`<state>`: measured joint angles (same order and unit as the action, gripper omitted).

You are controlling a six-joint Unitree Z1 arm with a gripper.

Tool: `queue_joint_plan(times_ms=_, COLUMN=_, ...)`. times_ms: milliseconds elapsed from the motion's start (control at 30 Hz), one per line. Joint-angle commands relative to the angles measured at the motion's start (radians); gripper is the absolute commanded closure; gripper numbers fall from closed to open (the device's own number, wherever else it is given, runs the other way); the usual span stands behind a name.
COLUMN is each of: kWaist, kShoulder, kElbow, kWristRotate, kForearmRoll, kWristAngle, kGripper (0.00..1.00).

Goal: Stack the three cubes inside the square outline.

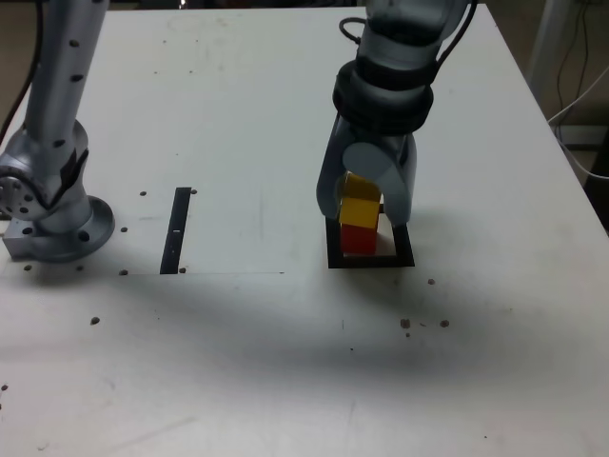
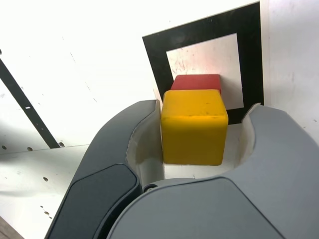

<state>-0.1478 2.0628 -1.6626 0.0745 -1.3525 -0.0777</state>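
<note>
Square outline (image 1: pixel 372 260): black frame with white centre, lying flat on the white table (image 1: pixel 285 362) toward the exterior view's right, well apart from the thin black strip (image 1: pixel 177 230).

Gripper (image 1: pixel 364 203): large grey unit, poised directly over the frame. Jaws spread a little wider than a cube; one inner face looks to touch the yellow block's side, the other shows a gap. Looks more like release than a firm pinch, though I cannot be certain.

Yellow cube (image 2: pixel 193 126): between the jaws, resting on top of the red one.

Red cube (image 2: pixel 196 82): bottom of stack, inside the frame's white centre.

Green cube: not visible in either view.

Progress: two of three stacked; the green one is left.
</note>
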Motion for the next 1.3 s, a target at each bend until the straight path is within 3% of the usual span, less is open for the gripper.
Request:
queue_joint_plan(times_ms=0, kWaist=0.009, kShoulder=-0.021, kElbow=-0.002, kWristRotate=0.0, kForearmRoll=-0.001, kWristAngle=-0.004, kGripper=0.0)
queue_joint_plan(times_ms=233, kWaist=0.08, kShoulder=-0.071, kElbow=-0.006, kWristRotate=0.041, kForearmRoll=-0.021, kWristAngle=-0.024, kGripper=0.0)
queue_joint_plan(times_ms=467, kWaist=0.28, kShoulder=-0.083, kElbow=-0.056, kWristRotate=0.193, kForearmRoll=-0.021, kWristAngle=-0.04, kGripper=0.0)
queue_joint_plan(times_ms=767, kWaist=0.535, kShoulder=0.066, kElbow=-0.284, kWristRotate=0.521, kForearmRoll=-0.004, kWristAngle=-0.064, kGripper=0.0)
queue_joint_plan(times_ms=933, kWaist=0.597, kShoulder=0.09, kElbow=-0.327, kWristRotate=0.572, kForearmRoll=0.032, kWristAngle=-0.104, kGripper=0.0)
queue_joint_plan(times_ms=1267, kWaist=0.667, kShoulder=0.194, kElbow=-0.354, kWristRotate=0.645, kForearmRoll=0.014, kWristAngle=-0.119, kGripper=0.01)
